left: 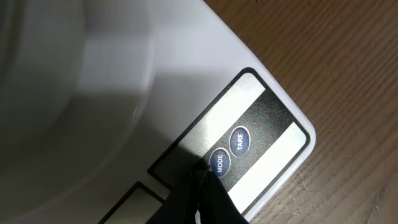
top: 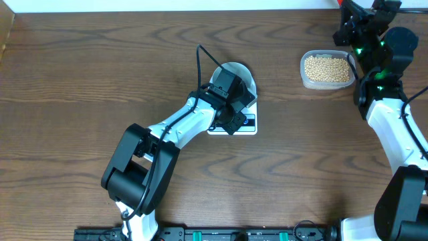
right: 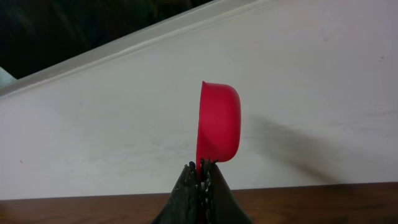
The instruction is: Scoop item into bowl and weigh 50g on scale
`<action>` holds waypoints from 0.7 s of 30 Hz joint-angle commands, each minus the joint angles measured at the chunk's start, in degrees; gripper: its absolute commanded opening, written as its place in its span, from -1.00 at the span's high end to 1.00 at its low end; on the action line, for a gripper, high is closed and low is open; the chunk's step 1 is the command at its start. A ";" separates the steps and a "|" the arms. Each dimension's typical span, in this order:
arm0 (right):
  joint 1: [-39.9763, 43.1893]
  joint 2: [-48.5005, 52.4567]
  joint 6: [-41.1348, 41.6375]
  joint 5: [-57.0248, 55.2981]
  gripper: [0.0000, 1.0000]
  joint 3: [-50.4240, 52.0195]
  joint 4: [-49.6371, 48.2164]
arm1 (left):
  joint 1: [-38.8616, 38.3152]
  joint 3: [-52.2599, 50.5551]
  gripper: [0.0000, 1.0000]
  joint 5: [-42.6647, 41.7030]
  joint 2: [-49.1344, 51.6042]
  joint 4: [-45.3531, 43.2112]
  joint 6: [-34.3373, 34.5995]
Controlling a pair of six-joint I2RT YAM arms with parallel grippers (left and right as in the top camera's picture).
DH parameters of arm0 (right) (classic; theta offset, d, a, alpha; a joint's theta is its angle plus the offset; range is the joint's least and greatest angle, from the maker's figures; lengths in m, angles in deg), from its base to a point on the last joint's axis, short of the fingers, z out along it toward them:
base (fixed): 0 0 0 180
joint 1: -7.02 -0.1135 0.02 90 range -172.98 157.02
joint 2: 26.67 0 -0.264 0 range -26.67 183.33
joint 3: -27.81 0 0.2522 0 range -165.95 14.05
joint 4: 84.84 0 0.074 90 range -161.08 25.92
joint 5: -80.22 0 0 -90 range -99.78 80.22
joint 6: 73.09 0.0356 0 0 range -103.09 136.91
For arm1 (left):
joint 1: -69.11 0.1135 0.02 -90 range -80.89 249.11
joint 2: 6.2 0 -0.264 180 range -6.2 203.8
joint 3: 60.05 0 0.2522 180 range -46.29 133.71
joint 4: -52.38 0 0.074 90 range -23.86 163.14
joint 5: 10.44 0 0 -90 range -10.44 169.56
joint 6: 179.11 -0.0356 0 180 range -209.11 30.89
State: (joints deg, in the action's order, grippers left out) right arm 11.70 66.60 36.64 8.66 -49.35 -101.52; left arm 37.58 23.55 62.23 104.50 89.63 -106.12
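Presently find the scale point(top: 235, 124) near table centre in the overhead view, with the bowl point(top: 242, 75) seated on its platform toward 12 o'clock. Cannot see into the bowl: left arm point(top: 184, 124) across most of it.

Note the left gripper point(left: 200, 177) down on the scale's front panel, jaws clenched together on nothing, tips at the edge of the MODE button point(left: 219, 161) and seemingly touching it. TARE button point(left: 240, 140) just beside, at 1 o'clock, not touched. Cannot read any figure off the panel from the left wrist view.

Spot the beans point(top: 327, 68) at 2 o'clock from the scale, well apart from it, lying in a level layer inside a clear plastic container point(top: 304, 80).

Locate the right gripper point(right: 200, 171) beyond that container at roughly 1 o'clock, near the table's far edge. Jaws clamped tight on the handle of a red scoop point(right: 217, 121). Cup of the scoop turned on its side, open face toward 9 o'clock in the right wrist view, pale wall point(right: 323, 74) behind. Cannot tell whether any beans sit in the scoop.

Wood-grain table point(top: 80, 80) under everything.
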 commanded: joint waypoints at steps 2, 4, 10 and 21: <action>-0.31 -0.35 -1.18 0.17 0.98 -1.05 0.07 | 0.35 -0.63 0.85 -0.46 0.87 -0.11 -1.33; -0.31 -0.35 -1.18 0.17 0.98 -1.05 0.04 | 0.35 -0.63 0.86 -0.46 0.87 -0.11 -1.33; -0.28 -0.35 -1.18 0.13 0.98 -1.05 -0.17 | 0.52 0.04 0.86 -0.39 -3.82 -0.70 -1.36; -0.28 -0.35 -1.14 -0.09 0.98 -1.05 -1.84 | 4.33 0.07 0.85 0.55 -18.93 9.20 -1.31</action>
State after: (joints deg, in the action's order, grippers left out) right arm 11.70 66.60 36.59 8.66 -49.35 -102.63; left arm 40.73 23.60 61.67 87.52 96.29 -106.95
